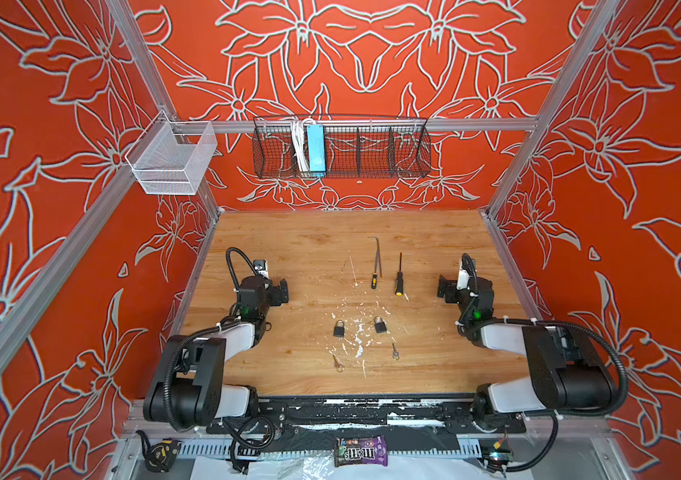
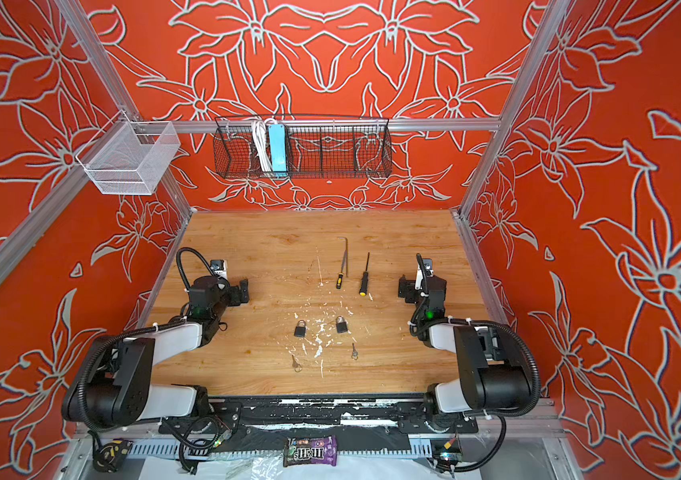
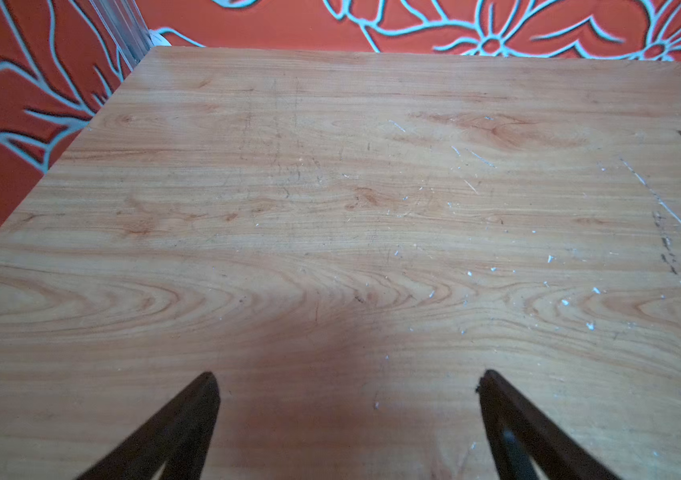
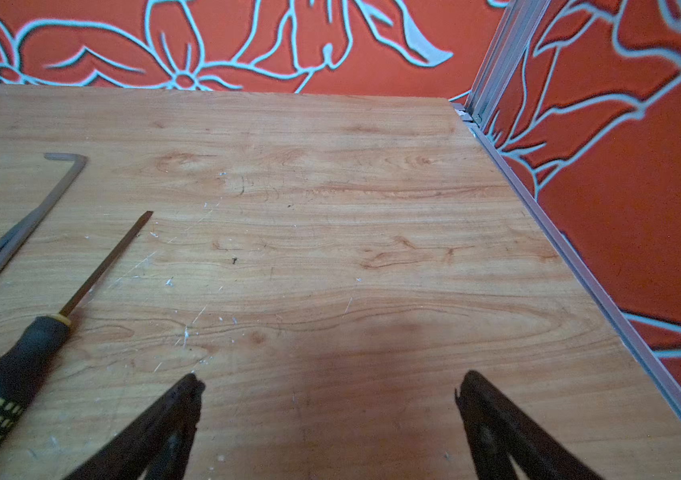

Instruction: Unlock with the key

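In both top views the left padlock (image 1: 339,329) and right padlock (image 1: 379,324) sit lower centre on the table (image 1: 288,249). The left key (image 1: 337,363) and right key (image 1: 395,351) lie just below them. The left gripper (image 1: 282,291) and right gripper (image 1: 442,286) hover mid-frame, well apart from all four.

Left wrist view: fingers (image 3: 189,415) spread over bare wood, holding nothing.

Right wrist view: spread too, with a screwdriver (image 4: 27,353) nearby.

Best to pinch a key by its head and steady its padlock with the other gripper.

On the table (image 1: 288,249), the left padlock (image 1: 339,328) and the right padlock (image 1: 380,324) are lying side by side near the middle, with the left key (image 1: 338,363) and the right key (image 1: 395,351) lying just in front of them. Behind the padlocks, a hex key (image 1: 377,255) and a screwdriver (image 1: 399,284) are lying side by side, the screwdriver on the right.
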